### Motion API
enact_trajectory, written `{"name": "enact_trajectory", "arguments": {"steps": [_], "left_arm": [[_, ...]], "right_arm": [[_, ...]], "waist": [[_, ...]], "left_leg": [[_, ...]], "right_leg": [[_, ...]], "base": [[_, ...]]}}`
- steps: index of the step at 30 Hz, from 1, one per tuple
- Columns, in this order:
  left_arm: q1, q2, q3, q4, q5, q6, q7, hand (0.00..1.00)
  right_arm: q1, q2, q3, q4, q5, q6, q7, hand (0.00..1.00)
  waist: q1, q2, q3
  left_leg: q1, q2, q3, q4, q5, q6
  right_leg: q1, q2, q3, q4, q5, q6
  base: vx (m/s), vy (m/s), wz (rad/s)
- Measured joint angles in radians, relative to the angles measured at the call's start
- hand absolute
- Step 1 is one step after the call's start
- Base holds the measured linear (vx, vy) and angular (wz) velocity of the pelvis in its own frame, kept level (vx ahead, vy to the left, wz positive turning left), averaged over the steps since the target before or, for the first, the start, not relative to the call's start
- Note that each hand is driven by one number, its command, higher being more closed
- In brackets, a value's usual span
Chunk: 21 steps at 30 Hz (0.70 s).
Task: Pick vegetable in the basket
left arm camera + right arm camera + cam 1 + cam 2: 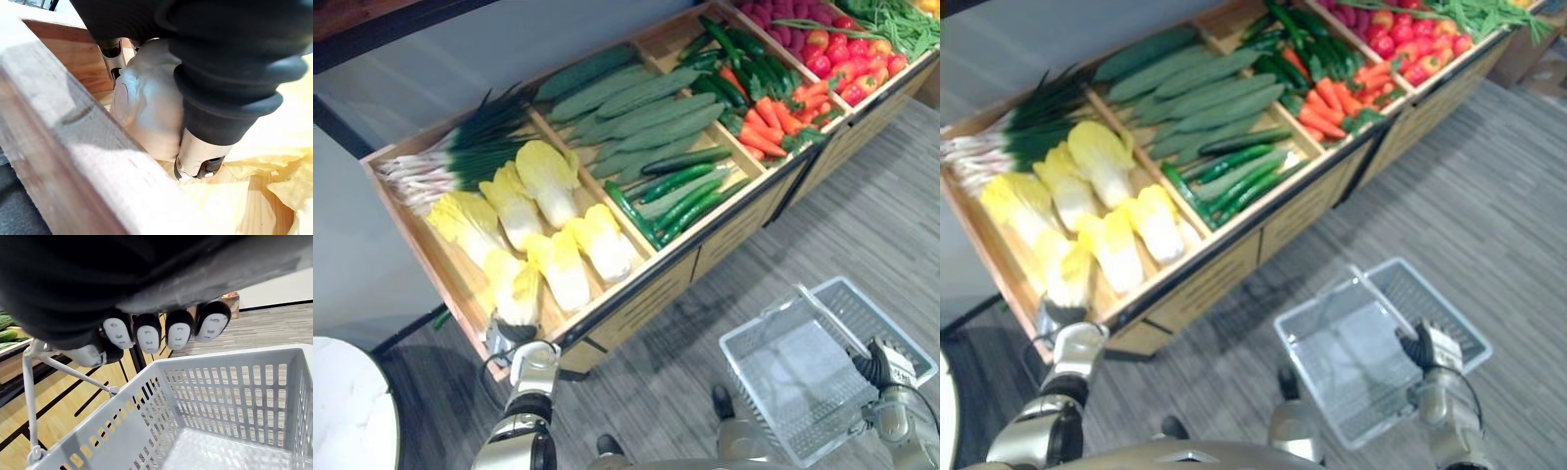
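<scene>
The left hand [146, 112] sits inside the near corner of the wooden display bin [636, 272], just beside the yellow-leafed cabbages [548, 176], and its fingers are apart. These cabbages share the nearest compartment with spring onions [450, 157]; the next holds cucumbers [671, 186], and further ones hold carrots [773, 117] and tomatoes [847, 54]. The right hand [147, 337] has its fingers curled round the handle [73, 373] of the grey basket [225, 387], which is over the floor, apart from the bin.

Silver-grey arms [504, 446] wear dark ribbed wrist covers [230, 73]; right hand [177, 333] fingertips [117, 333] dark, pale-padded.
</scene>
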Motion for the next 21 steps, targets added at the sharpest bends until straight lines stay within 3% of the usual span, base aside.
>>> {"name": "enact_trajectory", "arguments": {"steps": [10, 14, 21], "left_arm": [[0.017, -0.042, -0.04, -0.022, -0.153, -0.074, 0.014, 1.0], [0.031, -0.064, -0.066, -0.051, -0.166, -0.082, 0.017, 1.0], [0.067, -0.07, -0.092, -0.125, -0.202, -0.095, 0.015, 1.0]], "right_arm": [[0.026, 0.016, 0.004, 0.067, -0.009, 0.023, 0.0, 1.0], [0.038, 0.052, -0.004, 0.074, -0.008, 0.043, 0.0, 1.0], [0.039, 0.086, -0.02, 0.077, -0.008, 0.054, -0.01, 1.0]], "waist": [[0.003, -0.001, -0.003], [0.004, 0.007, -0.008], [0.005, -0.002, -0.022]], "left_leg": [[0.002, -0.003, -0.043, 0.0, 0.004, 0.005], [0.002, -0.005, -0.059, 0.0, 0.007, 0.009], [-0.002, -0.008, -0.073, -0.001, 0.01, 0.011]], "right_leg": [[0.031, -0.009, -0.048, 0.0, 0.0, 0.0], [0.043, -0.014, -0.065, 0.0, -0.001, 0.0], [0.047, -0.017, -0.078, 0.001, -0.001, 0.0]], "base": [[0.0, -0.02, 0.11], [-0.02, -0.019, 0.12], [-0.01, -0.015, 0.05]]}}
